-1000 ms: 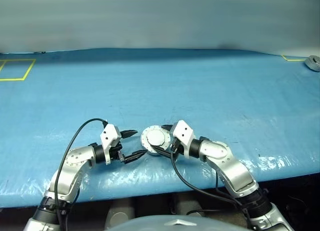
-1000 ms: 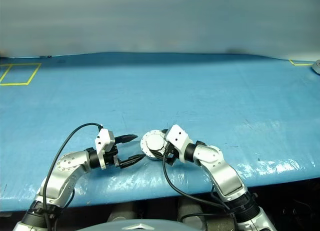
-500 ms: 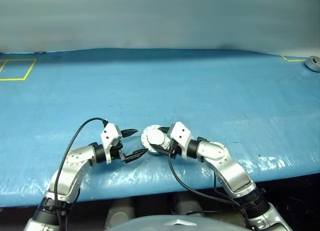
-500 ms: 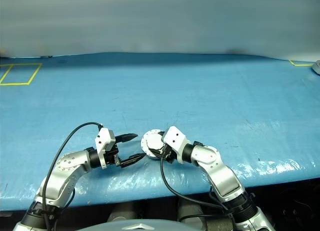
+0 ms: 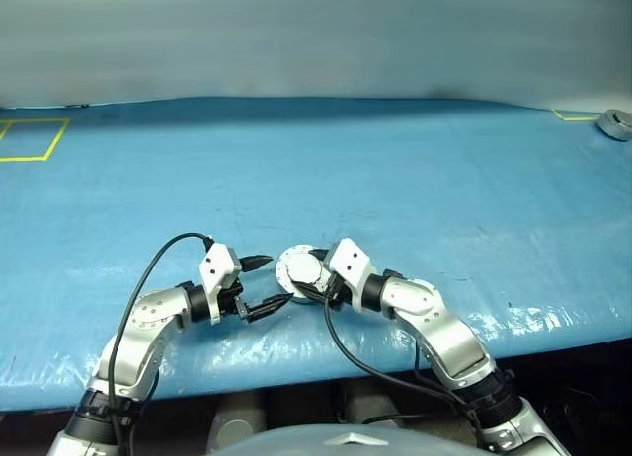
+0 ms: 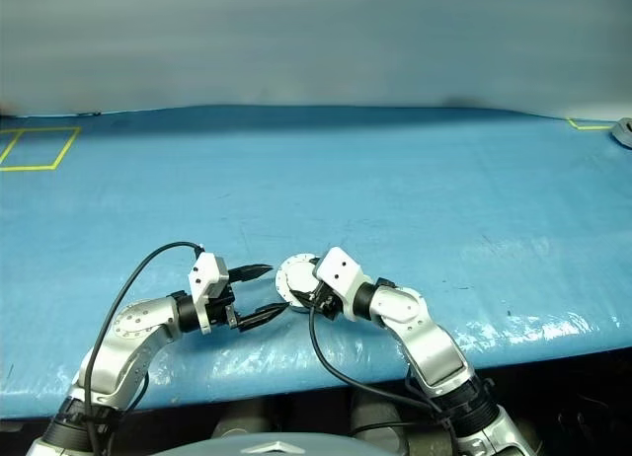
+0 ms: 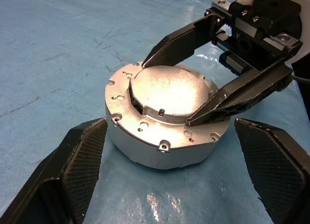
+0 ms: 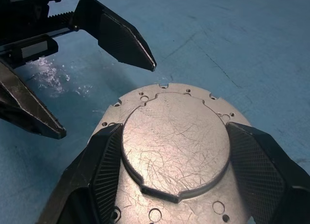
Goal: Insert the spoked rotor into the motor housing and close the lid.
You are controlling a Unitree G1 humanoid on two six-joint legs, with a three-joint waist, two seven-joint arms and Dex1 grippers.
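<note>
Right wrist view shows the right gripper [image 8: 174, 151] clasping the raised centre of the lid [image 8: 174, 141] — a finger pad against each side. That lid sits shut on the motor housing [image 7: 160, 151], which rests on the blue table [image 5: 395, 170]. Just beside it, the left gripper [image 5: 265, 283] hangs with fingers spread — apart from the housing.

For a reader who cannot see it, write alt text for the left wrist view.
The right gripper closes its two black fingers on the raised centre of the closed lid on the motor housing. The left gripper, open, flanks the housing on the blue table.
</note>
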